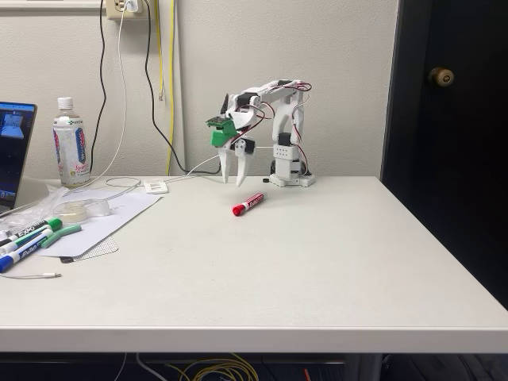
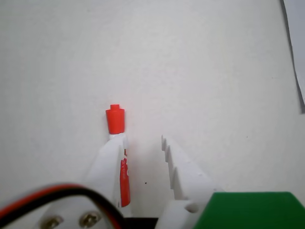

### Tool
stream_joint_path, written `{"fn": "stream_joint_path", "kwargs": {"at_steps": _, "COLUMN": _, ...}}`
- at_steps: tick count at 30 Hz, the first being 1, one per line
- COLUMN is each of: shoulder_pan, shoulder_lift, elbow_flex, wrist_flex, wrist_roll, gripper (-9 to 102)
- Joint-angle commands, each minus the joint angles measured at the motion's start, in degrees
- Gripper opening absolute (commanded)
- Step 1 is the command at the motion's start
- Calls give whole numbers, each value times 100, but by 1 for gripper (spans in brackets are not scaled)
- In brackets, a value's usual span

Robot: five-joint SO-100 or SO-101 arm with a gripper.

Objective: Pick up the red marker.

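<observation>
The red marker [image 1: 248, 204] lies flat on the white table, red cap toward the camera in the fixed view. In the wrist view the red marker [image 2: 117, 138] points its cap away from me, its barrel partly hidden behind the left finger. My gripper [image 1: 232, 179] hangs open just above the table, a little behind and left of the marker in the fixed view. Seen from the wrist, the gripper [image 2: 143, 137] has nothing between its white fingers [image 2: 183, 167], and the marker lies along the left one.
Green- and blue-capped markers [image 1: 32, 238] lie on paper at the left edge, with a tape roll [image 1: 79, 209], a bottle [image 1: 71, 144] and a laptop [image 1: 14, 151] behind them. Cables hang down the wall. The table's front and right edges [image 1: 444, 262] drop off.
</observation>
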Motion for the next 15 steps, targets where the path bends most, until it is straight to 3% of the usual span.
{"fn": "stream_joint_path", "kwargs": {"at_steps": 1, "shoulder_pan": 62, "shoulder_lift": -18, "elbow_flex": -70, "wrist_flex": -141, "wrist_roll": -53, "gripper": 17}}
{"fn": "stream_joint_path", "kwargs": {"at_steps": 15, "shoulder_pan": -193, "shoulder_lift": -9, "elbow_flex": -26, "wrist_flex": 123, "wrist_roll": -26, "gripper": 15}}
